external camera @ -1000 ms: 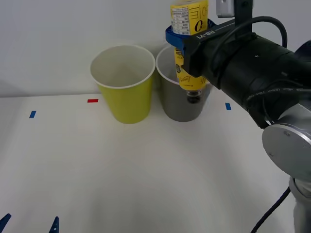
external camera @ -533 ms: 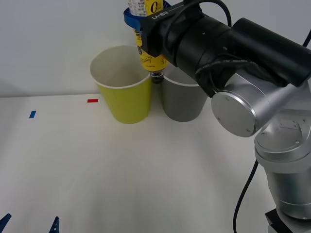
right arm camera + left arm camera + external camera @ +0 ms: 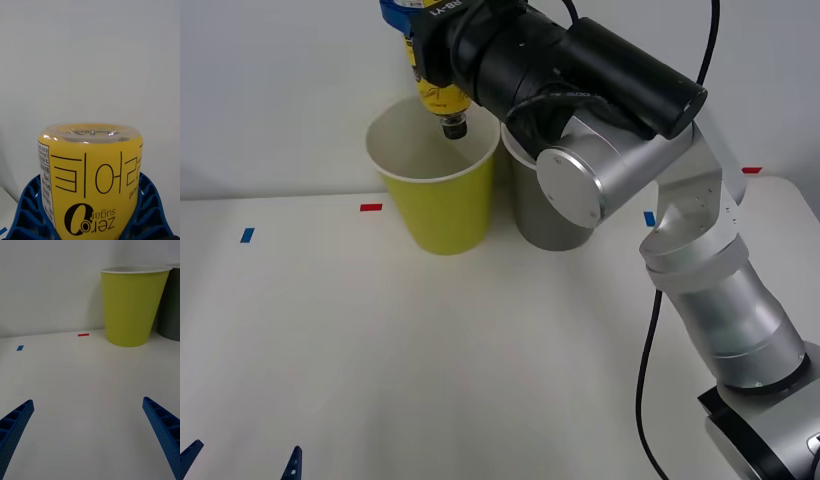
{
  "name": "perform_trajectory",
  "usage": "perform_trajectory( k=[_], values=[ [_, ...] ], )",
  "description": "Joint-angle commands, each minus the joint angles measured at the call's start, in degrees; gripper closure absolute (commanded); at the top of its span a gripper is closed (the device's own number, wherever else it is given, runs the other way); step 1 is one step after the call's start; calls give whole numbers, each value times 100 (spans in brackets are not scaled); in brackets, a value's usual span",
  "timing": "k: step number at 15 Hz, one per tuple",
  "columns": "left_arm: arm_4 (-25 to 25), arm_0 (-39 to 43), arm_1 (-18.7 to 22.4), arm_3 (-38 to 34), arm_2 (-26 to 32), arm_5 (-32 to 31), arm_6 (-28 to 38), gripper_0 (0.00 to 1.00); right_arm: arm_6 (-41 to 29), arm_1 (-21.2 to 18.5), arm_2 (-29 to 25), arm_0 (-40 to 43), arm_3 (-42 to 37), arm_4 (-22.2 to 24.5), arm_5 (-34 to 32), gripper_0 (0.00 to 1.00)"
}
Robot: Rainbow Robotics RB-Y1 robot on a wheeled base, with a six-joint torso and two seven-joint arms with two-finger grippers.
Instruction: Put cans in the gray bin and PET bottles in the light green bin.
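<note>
**Operator:** What do I have in the front view?

**Spotter:** Your right gripper [image 3: 420,35] is clamped on the small slim PET bottle with the bright yellow label [image 3: 438,92]. You hold it upside down, black cap lowest, over the mouth of the tall yellow-green plastic bin with the white rim [image 3: 435,172], toward the side nearest the tall dark gray plastic bin [image 3: 552,205] that stands just beside it. The cap looks well above the rim.

**Operator:** And the right wrist view?

**Spotter:** You see the bottle's clear base and yellow label [image 3: 92,176] seated between the blue ribbed fingers [image 3: 26,210]. The hold looks square and firm.

**Operator:** Left wrist view?

**Spotter:** Your left gripper [image 3: 90,435] sits parked low over the white table [image 3: 75,390], fingers spread wide and empty, well apart from both bins.

**Operator:** How should I finish?

**Spotter:** I'd centre the cap away from the shared rim edge, keep the bottle vertical, then let go so it drops cleanly inside.
</note>
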Motion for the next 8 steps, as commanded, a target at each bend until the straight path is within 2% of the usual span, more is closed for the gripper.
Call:
perform_trajectory(
  k=[1, 4, 8],
  values=[
    [0, 0, 0, 0, 0, 0, 0, 0, 31, 131, 162, -210, 738, 224, -754, 100],
    [0, 0, 0, 0, 0, 0, 0, 0, 5, 201, 179, -272, 1072, 532, -982, 100],
    [0, 0, 0, 0, 0, 0, 0, 0, -4, 271, 179, -412, 1397, 523, -991, 100]
  ],
)
